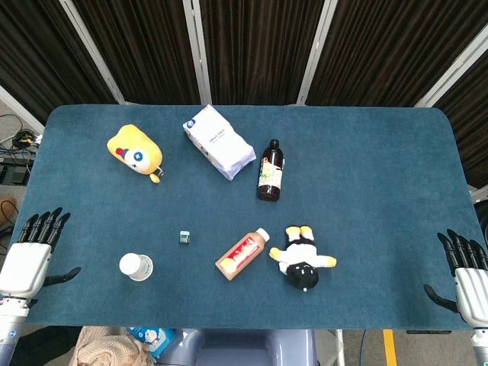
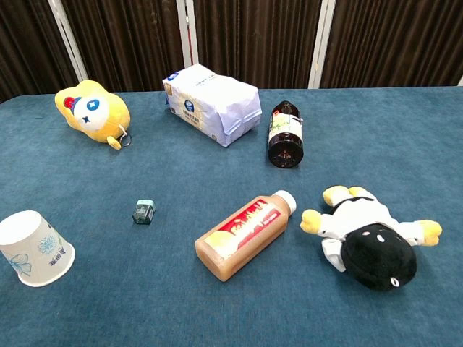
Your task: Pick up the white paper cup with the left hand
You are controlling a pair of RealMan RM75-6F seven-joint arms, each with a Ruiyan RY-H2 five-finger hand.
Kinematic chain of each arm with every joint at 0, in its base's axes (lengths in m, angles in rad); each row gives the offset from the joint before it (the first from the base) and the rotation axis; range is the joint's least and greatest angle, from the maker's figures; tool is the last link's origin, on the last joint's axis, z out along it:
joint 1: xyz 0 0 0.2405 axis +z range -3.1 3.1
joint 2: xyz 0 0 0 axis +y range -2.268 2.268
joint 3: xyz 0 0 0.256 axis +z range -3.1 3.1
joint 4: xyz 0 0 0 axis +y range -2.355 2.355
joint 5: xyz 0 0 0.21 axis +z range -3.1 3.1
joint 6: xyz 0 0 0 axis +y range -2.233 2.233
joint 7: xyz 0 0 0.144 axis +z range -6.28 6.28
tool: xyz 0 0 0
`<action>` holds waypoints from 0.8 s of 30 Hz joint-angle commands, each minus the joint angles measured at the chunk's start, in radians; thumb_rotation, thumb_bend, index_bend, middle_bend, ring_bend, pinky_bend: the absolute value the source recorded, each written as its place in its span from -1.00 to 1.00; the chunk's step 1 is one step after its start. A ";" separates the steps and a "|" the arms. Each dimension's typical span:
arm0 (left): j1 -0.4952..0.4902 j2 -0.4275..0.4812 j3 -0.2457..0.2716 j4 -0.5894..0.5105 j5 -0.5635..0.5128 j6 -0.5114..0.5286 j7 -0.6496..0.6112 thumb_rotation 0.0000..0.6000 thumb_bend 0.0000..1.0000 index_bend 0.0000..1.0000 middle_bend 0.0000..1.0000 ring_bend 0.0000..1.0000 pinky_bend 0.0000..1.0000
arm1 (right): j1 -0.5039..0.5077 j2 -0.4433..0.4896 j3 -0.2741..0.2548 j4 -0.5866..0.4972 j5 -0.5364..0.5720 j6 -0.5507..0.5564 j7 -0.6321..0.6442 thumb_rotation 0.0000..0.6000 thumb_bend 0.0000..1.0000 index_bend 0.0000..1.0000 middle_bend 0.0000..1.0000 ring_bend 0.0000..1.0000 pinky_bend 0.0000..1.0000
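Head view: white paper cup (image 1: 136,266) near left hand (image 1: 30,255), unobstructed.

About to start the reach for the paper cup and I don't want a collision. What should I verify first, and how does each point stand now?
1. White paper cup in view: ok; in the chest view it stands upside down.
2. Left hand free: ok, fingers apart, holding nothing.
3. Path from left hand to cup clear: ok, bare blue table between.
4. Nearest neighbour, small teal block, apart from cup: ok.
5. Right hand out of the way: ok, at the far edge.
6. Cup empty: cannot tell.
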 commanded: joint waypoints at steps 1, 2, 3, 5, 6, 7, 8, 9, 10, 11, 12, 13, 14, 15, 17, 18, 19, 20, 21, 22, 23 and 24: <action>0.000 0.000 0.000 0.000 0.000 0.000 0.000 1.00 -0.85 -1.00 -1.00 -1.00 -0.99 | 0.000 0.000 0.000 0.000 0.000 0.000 0.000 1.00 -0.53 -1.00 -1.00 -1.00 -1.00; 0.000 0.000 0.000 0.000 0.000 0.000 0.000 1.00 -0.85 -1.00 -1.00 -1.00 -0.98 | 0.000 0.000 0.000 0.000 0.000 0.000 0.001 1.00 -0.53 -1.00 -1.00 -1.00 -1.00; 0.000 0.000 0.000 0.000 0.001 0.001 0.000 1.00 -0.85 -1.00 -1.00 -1.00 -0.98 | 0.000 0.000 0.000 0.000 0.000 0.000 0.001 1.00 -0.53 -1.00 -1.00 -1.00 -1.00; 0.001 0.000 0.001 -0.001 0.002 0.001 0.000 1.00 -0.85 -1.00 -1.00 -1.00 -0.98 | 0.000 0.000 0.000 0.000 -0.001 0.000 0.001 1.00 -0.53 -1.00 -1.00 -1.00 -1.00; 0.001 0.001 0.001 -0.001 0.002 0.001 0.000 1.00 -0.85 -1.00 -1.00 -1.00 -0.99 | -0.001 0.001 -0.001 -0.001 -0.001 0.001 0.001 1.00 -0.53 -1.00 -1.00 -1.00 -1.00; 0.001 0.001 0.001 -0.001 0.003 0.002 0.000 1.00 -0.85 -1.00 -1.00 -1.00 -0.99 | -0.001 0.001 -0.001 -0.001 -0.001 0.001 0.002 1.00 -0.53 -1.00 -1.00 -1.00 -1.00; 0.001 0.001 0.002 -0.001 0.003 0.002 0.000 1.00 -0.85 -1.00 -1.00 -1.00 -0.99 | -0.001 0.001 -0.001 -0.002 -0.002 0.001 0.002 1.00 -0.53 -1.00 -1.00 -1.00 -1.00; 0.001 0.001 0.002 -0.001 0.004 0.002 0.001 1.00 -0.85 -1.00 -1.00 -1.00 -0.99 | -0.001 0.001 -0.001 -0.002 -0.002 0.002 0.003 1.00 -0.53 -1.00 -1.00 -1.00 -1.00; 0.001 0.001 0.003 -0.001 0.005 0.001 0.001 1.00 -0.85 -1.00 -1.00 -1.00 -0.99 | -0.001 0.001 -0.001 -0.002 -0.003 0.003 0.002 1.00 -0.53 -1.00 -1.00 -1.00 -1.00; 0.001 0.001 0.004 -0.001 0.006 0.000 0.000 1.00 -0.85 -1.00 -1.00 -1.00 -0.99 | -0.001 0.001 -0.001 -0.002 -0.003 0.003 0.001 1.00 -0.53 -1.00 -1.00 -1.00 -1.00; 0.000 0.002 0.004 0.000 0.007 -0.003 0.001 1.00 -0.85 -1.00 -1.00 -1.00 -0.98 | 0.000 0.000 -0.001 -0.002 -0.004 0.002 0.001 1.00 -0.53 -1.00 -1.00 -1.00 -1.00; -0.003 0.003 0.006 0.001 0.010 -0.006 0.002 1.00 -0.85 -1.00 -1.00 -1.00 -0.98 | 0.000 0.000 -0.001 -0.002 -0.003 0.000 -0.001 1.00 -0.53 -1.00 -1.00 -1.00 -1.00; -0.005 0.004 0.007 0.002 0.012 -0.009 0.001 1.00 -0.85 -1.00 -1.00 -1.00 -0.98 | 0.001 -0.001 0.000 -0.002 -0.001 -0.002 -0.003 1.00 -0.53 -1.00 -1.00 -1.00 -1.00; -0.007 0.005 0.008 0.004 0.015 -0.014 0.001 1.00 -0.85 -1.00 -1.00 -1.00 -0.97 | 0.002 -0.002 0.000 -0.003 0.001 -0.004 -0.004 1.00 -0.53 -1.00 -1.00 -1.00 -1.00; -0.014 0.008 0.012 0.005 0.019 -0.028 0.003 1.00 -0.84 -1.00 -1.00 -1.00 -0.93 | 0.003 -0.003 0.002 -0.003 0.004 -0.006 -0.006 1.00 -0.53 -1.00 -1.00 -1.00 -1.00; -0.019 0.009 0.015 0.006 0.020 -0.040 0.005 1.00 -0.84 -1.00 -1.00 -1.00 -0.92 | 0.004 -0.003 0.002 -0.004 0.005 -0.007 -0.007 1.00 -0.53 -1.00 -1.00 -1.00 -1.00; -0.022 0.011 0.016 0.005 0.020 -0.047 0.007 1.00 -0.84 -1.00 -1.00 -1.00 -0.91 | 0.004 -0.004 0.002 -0.004 0.005 -0.007 -0.007 1.00 -0.53 -1.00 -1.00 -1.00 -1.00; -0.030 0.012 0.019 0.002 0.021 -0.063 0.011 1.00 -0.83 -1.00 -1.00 -1.00 -0.91 | 0.005 -0.004 0.002 -0.004 0.006 -0.008 -0.008 1.00 -0.53 -1.00 -1.00 -1.00 -1.00; -0.035 0.013 0.020 -0.002 0.020 -0.073 0.014 1.00 -0.83 -1.00 -1.00 -1.00 -0.90 | 0.005 -0.004 0.002 -0.004 0.007 -0.009 -0.008 1.00 -0.53 -1.00 -1.00 -1.00 -1.00; -0.042 0.013 0.021 -0.007 0.020 -0.085 0.018 1.00 -0.83 -1.00 -1.00 -1.00 -0.90 | 0.005 -0.004 0.002 -0.003 0.008 -0.010 -0.007 1.00 -0.53 -1.00 -1.00 -1.00 -1.00; -0.051 0.014 0.022 -0.015 0.019 -0.103 0.025 1.00 -0.83 -1.00 -1.00 -1.00 -0.87 | 0.005 -0.004 0.003 -0.002 0.010 -0.011 -0.005 1.00 -0.53 -1.00 -1.00 -1.00 -1.00; -0.059 0.015 0.022 -0.023 0.017 -0.119 0.033 1.00 -0.83 -1.00 -1.00 -1.00 -0.84 | 0.004 -0.003 0.003 -0.003 0.012 -0.011 -0.002 1.00 -0.53 -1.00 -1.00 -1.00 -1.00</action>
